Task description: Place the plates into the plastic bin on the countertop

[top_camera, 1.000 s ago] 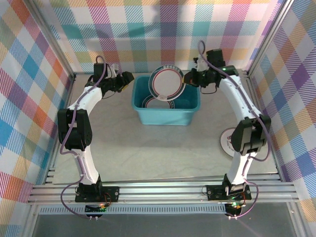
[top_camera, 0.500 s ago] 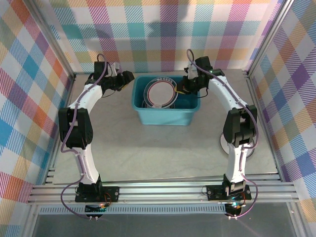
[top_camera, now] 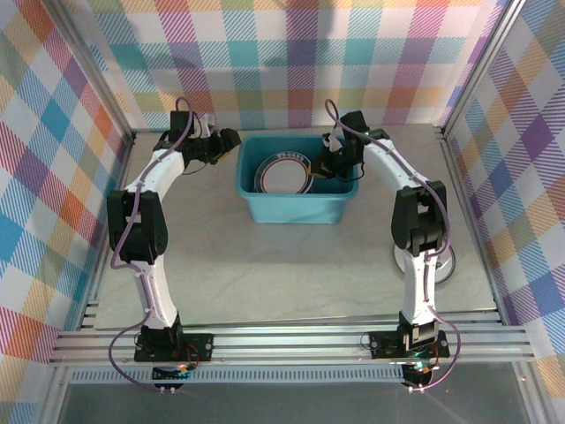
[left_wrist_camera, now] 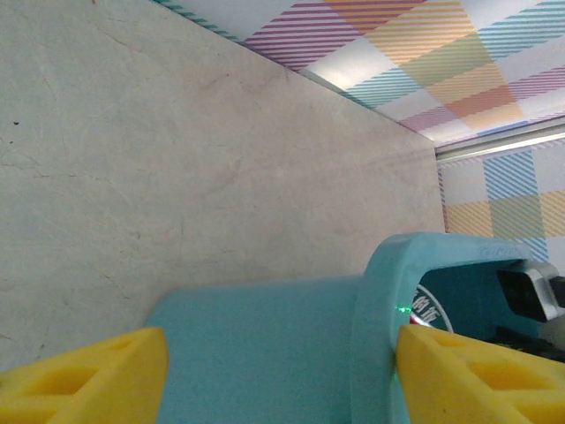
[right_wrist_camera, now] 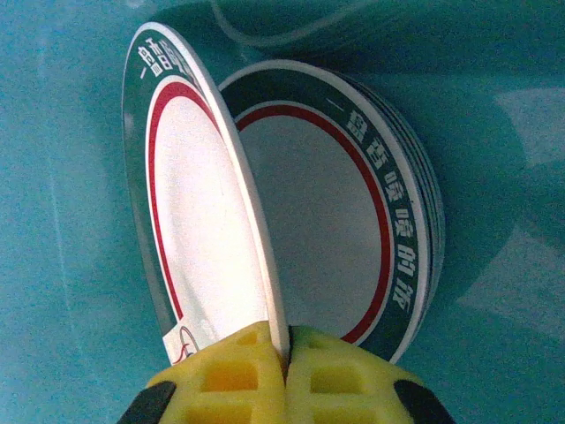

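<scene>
Beige marble-look countertop (top_camera: 265,265): teal-blue rectangular plastic bin (top_camera: 296,210) sat at back centre. Inside it, a flat stack (right_wrist_camera: 362,221) of round white plates with dark teal rims. Right gripper (right_wrist_camera: 287,367) was clamped on the rim of one more such plate (right_wrist_camera: 194,212), tilted steeply over the stack, presumably to lay it on top. Left gripper (left_wrist_camera: 282,371) stood wide, jaws in the air just outside the bin's left wall. Another plate (top_camera: 400,258) lay on the countertop by the right arm (top_camera: 415,221), partly hidden.
</scene>
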